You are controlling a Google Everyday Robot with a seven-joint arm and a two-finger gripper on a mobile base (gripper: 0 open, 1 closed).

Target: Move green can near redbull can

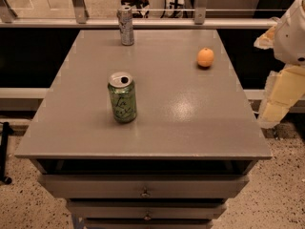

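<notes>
I'm watching my claw [281,97] hanging right of the counter [190,128], its grip I cannot tell; the green can [122,99] is standing upright well to its left.

No legible text anywhere. Green can [122,99], mid-table: pale script lettering on the side, unreadable. Redbull can [126,26], far edge of the table: faint dark markings, no brand legible. Gripper [275,104] at right frame edge, beside the table: unmarked.
</notes>
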